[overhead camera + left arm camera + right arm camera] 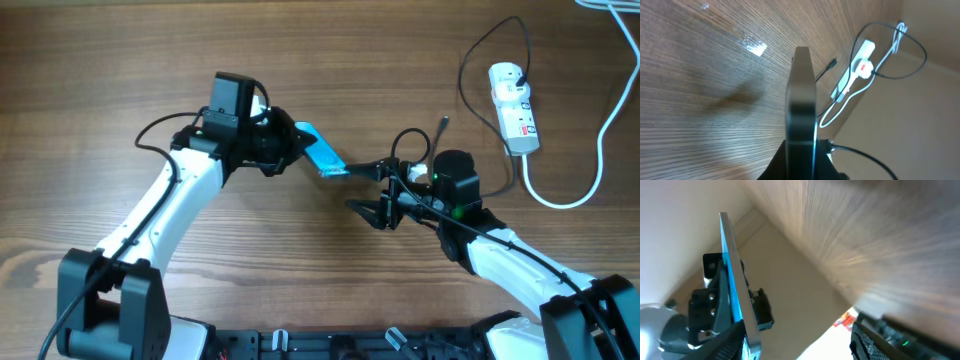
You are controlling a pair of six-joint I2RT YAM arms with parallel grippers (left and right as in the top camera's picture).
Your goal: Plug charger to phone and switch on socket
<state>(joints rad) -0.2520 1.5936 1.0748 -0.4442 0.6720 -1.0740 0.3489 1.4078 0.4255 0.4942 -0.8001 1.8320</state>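
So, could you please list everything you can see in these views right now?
phone: one, cyan screen, lifted off the table at centre, held on edge by the left end effector
charger cable: one, black, looping at upper right, its plug tip lying free on the table
adapter: one, white, sitting on the far end of the socket
socket: one, white with red markings, upper right of the table
lead: one, thick white, curving from the socket to the right edge
table: one, brown wood grain
left end effector: one, black, shut on the phone
right end effector: one, black, open, beside the phone's free end
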